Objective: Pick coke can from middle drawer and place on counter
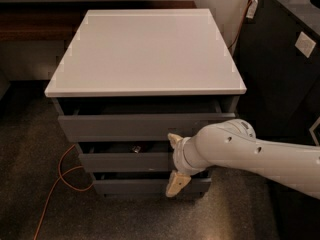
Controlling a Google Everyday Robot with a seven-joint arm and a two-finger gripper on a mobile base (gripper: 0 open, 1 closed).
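Observation:
The white counter (145,54) tops a grey drawer cabinet. The middle drawer (120,162) is pulled out a little, leaving a dark slit above its front. In that slit a small silver glint (135,148) shows, perhaps the coke can's metal end; none of its red body is visible. My gripper (175,162) is at the right part of the middle drawer's front, pointing left. It is open and empty: one tan finger (174,140) is at the drawer's top edge and the other is down by the bottom drawer.
The top drawer (140,127) and bottom drawer (130,186) also stand slightly out. An orange cable (59,176) loops on the speckled floor at the left. A black cabinet (282,64) stands close on the right. A dark wooden bench (35,26) is behind.

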